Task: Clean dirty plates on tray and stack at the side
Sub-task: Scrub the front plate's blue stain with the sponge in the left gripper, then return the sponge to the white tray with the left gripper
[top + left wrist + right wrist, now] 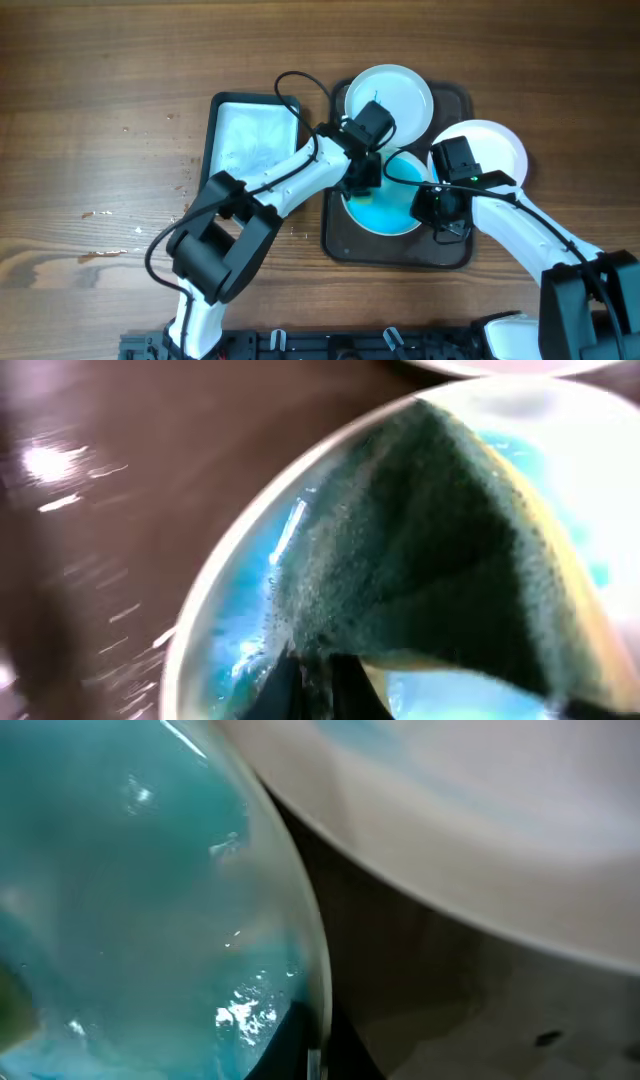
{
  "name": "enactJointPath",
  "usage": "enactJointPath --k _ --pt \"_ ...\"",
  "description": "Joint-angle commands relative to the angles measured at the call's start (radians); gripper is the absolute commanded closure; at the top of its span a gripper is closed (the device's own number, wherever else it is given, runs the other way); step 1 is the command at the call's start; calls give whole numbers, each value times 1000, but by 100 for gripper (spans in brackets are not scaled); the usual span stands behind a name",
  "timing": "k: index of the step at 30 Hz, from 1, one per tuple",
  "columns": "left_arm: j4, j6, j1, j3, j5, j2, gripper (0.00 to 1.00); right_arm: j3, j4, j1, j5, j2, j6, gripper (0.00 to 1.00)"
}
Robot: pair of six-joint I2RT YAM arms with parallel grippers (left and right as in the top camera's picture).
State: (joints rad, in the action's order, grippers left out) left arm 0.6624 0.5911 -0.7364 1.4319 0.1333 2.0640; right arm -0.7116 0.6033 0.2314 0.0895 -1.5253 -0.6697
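— So, where is the blue plate point(395, 208) relative to the sponge point(450, 550)?

— Directly under it. The plate lies in the middle of the dark tray point(340, 245), and the left gripper point(361, 182) presses the sponge onto its left part. The jaws look clamped on the sponge's lower edge, green scouring face up on the wet surface.

— And the other arm?

— The right gripper point(431, 206) is at the plate's right rim. The right wrist view shows dark fingers on either side of that rim, so I judge it pinched there, steadying the plate.

— Which way is there room to scrub?

— Rightward, I think, across the plate towards the right gripper. The unscrubbed blue lies that way.

— Any edges to mind?

— The upper white plate point(390, 90) sits just behind the left gripper, and the right white plate point(492, 145) overhangs the tray's right side, near the right wrist. The shallow bin point(250, 135) left of the tray stands apart. The open wooden table point(90, 120) is further left, which suits stacking.
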Motion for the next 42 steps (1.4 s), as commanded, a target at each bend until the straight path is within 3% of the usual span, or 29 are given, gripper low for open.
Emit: enactJointPath --k 1,6,15,20,27,32,33,42 --pt "-92 19 -30 -7 330 106 96 50 19 1 -109 -55 16 96" --pt "-112 -45 -90 -6 466 137 96 50 19 1 -109 -55 16 96" --pt "13 -45 -75 -6 452 135 96 50 19 1 -109 -55 16 96" --pt "136 2 -24 -6 213 114 96 50 19 1 -109 -55 16 96" --pt "246 50 10 -6 -276 60 96 50 19 1 -109 -55 16 96" --pt "285 60 16 0 -409 60 96 50 19 1 -109 -55 16 96" --pt "324 107 27 19 -421 60 96 50 19 1 -109 -55 16 96" --pt "362 112 110 122 -52 -70 96 50 19 1 -109 -55 16 96"
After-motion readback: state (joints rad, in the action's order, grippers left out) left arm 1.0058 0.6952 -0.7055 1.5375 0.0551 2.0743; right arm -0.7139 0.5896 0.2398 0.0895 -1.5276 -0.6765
